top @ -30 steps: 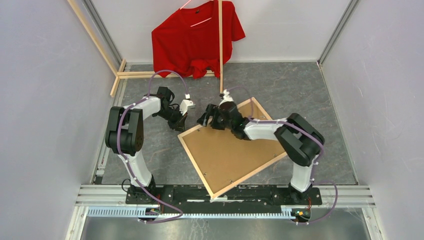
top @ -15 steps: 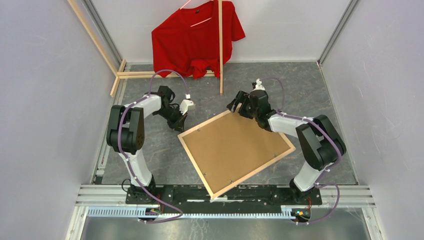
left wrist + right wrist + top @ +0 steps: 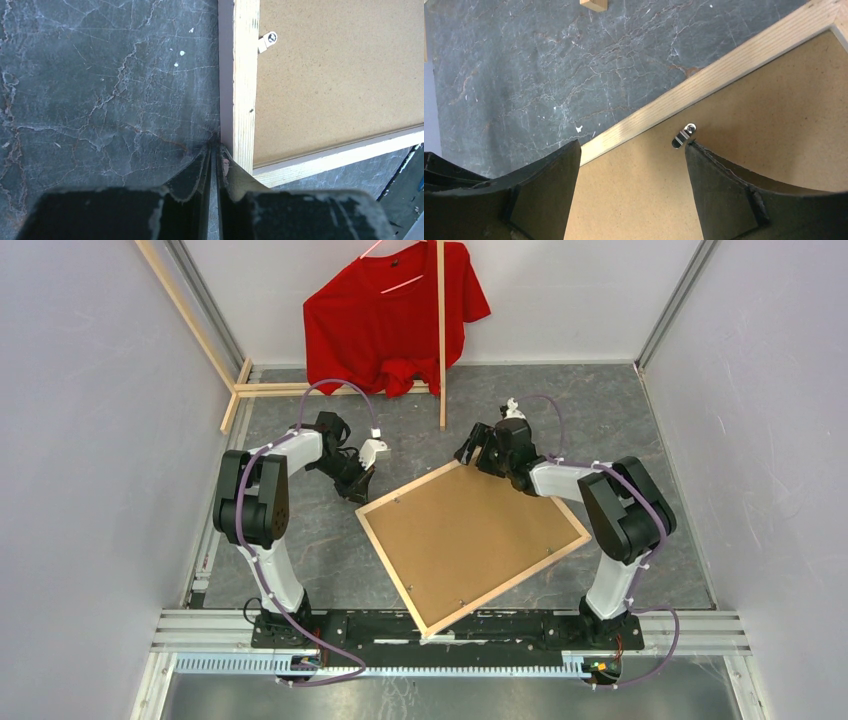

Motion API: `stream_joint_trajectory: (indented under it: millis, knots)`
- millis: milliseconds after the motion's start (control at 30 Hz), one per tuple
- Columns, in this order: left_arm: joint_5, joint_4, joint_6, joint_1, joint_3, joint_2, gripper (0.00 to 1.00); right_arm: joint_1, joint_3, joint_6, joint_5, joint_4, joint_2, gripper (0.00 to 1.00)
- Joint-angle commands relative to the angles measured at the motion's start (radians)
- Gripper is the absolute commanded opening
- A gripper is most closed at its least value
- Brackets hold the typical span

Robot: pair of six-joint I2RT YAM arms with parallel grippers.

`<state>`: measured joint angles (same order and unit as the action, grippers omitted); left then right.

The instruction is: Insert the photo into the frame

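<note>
Frame (image 3: 392,570) lies face-down in the middle of the bench (image 3: 300,550), bare wood side up, brown backing board (image 3: 470,540) seated inside it. A second ago the frame already lay flat, with the right arm reaching across it; now the frame still sits flat and the right pincer (image 3: 478,448) has shifted out to the far corner. The right pincer is released, jaws spread wide and holding nothing, hovering over the far rail just beside a small metal turn clip (image 3: 684,135). The left pincer (image 3: 216,150) hasn't moved: clenched on nothing, tips touching the outer edge of the frame near its left corner, probably bracing it. The photo isn't visible in any view, so I can't tell if it's under the backing board. My read: the frame is lying still, and next is likely working the clips around the backing. Red shirt (image 3: 385,315) on the wooden rack (image 3: 441,340) at the back, untouched.
</note>
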<state>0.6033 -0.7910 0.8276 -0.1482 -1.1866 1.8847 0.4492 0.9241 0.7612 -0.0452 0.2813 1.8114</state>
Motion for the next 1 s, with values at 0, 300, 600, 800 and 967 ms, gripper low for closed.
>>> stream_joint_trajectory:
  millis: [0, 300, 600, 800, 967]
  knots:
    - [-0.028, -0.024, 0.005, -0.008, 0.02, 0.024, 0.15, -0.011, 0.038, -0.011, 0.024, -0.002, 0.037, 0.83]
    - [-0.034, -0.024, 0.012, -0.007, 0.024, 0.024, 0.14, -0.014, 0.056, 0.008, 0.018, 0.006, 0.063, 0.83]
    - [-0.04, -0.024, 0.021, -0.007, 0.03, 0.018, 0.14, -0.015, 0.072, 0.025, 0.024, 0.011, 0.085, 0.82]
    - [-0.041, -0.025, 0.024, -0.008, 0.033, 0.017, 0.13, -0.014, 0.077, 0.028, 0.031, 0.008, 0.092, 0.82]
    - [-0.044, -0.025, 0.027, -0.008, 0.035, 0.014, 0.13, -0.015, 0.078, 0.021, 0.022, 0.001, 0.073, 0.82]
